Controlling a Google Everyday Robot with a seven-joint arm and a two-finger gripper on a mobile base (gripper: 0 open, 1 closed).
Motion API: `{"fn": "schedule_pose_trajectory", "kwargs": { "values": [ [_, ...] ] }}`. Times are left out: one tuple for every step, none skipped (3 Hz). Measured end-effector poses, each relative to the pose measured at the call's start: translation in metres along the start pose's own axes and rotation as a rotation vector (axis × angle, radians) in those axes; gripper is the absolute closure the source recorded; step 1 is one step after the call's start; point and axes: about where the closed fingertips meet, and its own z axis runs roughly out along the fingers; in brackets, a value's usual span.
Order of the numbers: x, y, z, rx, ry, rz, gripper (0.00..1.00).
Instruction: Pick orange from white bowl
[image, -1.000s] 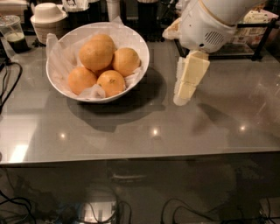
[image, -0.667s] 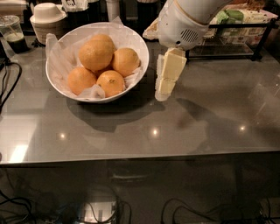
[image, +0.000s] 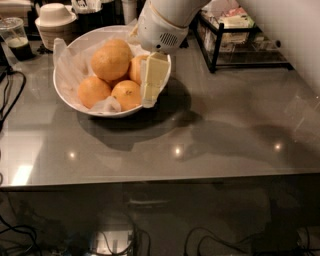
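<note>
- Now the tool (image: 149, 99) is over the right edge of the white bowl (image: 125, 113). One second ago it hung over the bare tabletop (image: 210, 150), well to the right of the bowl, so it has travelled to the left in two steady steps.
- From this view I cannot tell whether the tool is apart or together. I see it only as one pale slab pointing down, and nothing is clamped in it.
- The orange (image: 111, 60) lies where it was, on the top of the heap in the middle of the bowl, resting on the smaller oranges (image: 93, 90) and the crinkled paper lining (image: 67, 65). It is untouched.
- The tool hangs to the right of the orange, in front of the right-hand smaller orange (image: 136, 67), which it partly hides. Its tip appears low, near the bowl's rim.
- For the task, I judge that the approach is nearly finished but the grasp has not begun. The tool needs to go more to the left and probably a little up to come above the big fruit.
- My worry is the rim and the paper: a low sideways move could push the bowl or roll the neighbouring fruit.
- The cream lidded cup (image: 55, 17) and the wire rack (image: 240, 37) stand well apart from this work.
</note>
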Motion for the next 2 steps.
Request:
{"fn": "schedule_pose_trajectory", "kwargs": {
  "values": [
    [-0.022, -0.026, 0.024, -0.011, 0.003, -0.039, 0.0],
    [-0.043, -0.044, 0.042, -0.026, 0.042, -0.076, 0.0]
  ]
}}
